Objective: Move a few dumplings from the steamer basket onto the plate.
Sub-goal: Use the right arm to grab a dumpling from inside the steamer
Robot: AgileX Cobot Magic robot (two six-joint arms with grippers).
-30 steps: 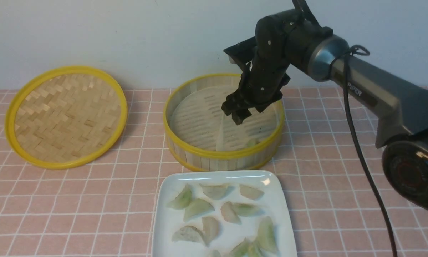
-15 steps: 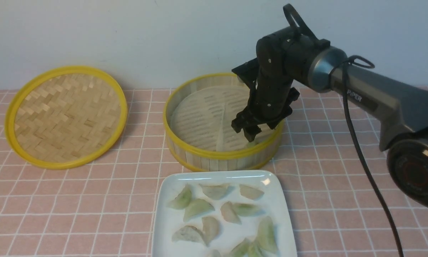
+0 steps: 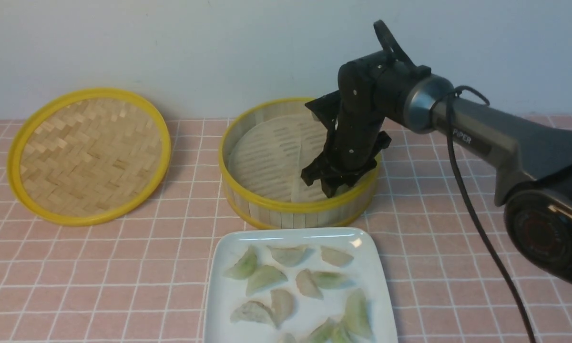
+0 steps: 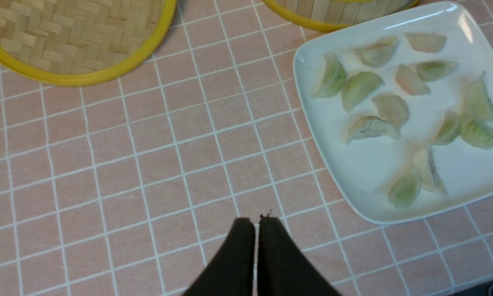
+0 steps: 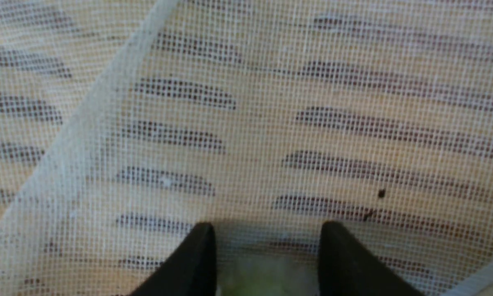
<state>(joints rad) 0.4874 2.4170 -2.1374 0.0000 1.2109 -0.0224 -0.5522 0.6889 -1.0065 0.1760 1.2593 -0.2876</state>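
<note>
Right gripper [image 5: 267,225]: fingers spread, lowered into the steamer basket [image 3: 286,209] near its front wall, tips at the mesh liner [image 5: 246,123], straddling one pale green dumpling [image 5: 263,275]. Left gripper [image 4: 256,220]: fingers pressed together, empty, above the pink checked tablecloth [image 4: 148,164] beside the white plate [image 3: 221,297]. The plate holds the other dumplings [image 3: 264,277]. Woven lid [image 3: 88,155]: leaning against the wall, left of the basket.

Wall [image 3: 171,47]: plain, pale grey-white, unmarked. It spans the full rear of the front view. Tabletop [image 3: 100,267]: pink, divided by thin white lines into small squares. It meets the wall along a straight horizontal edge. Lighting: soft and even; shadows are faint.
</note>
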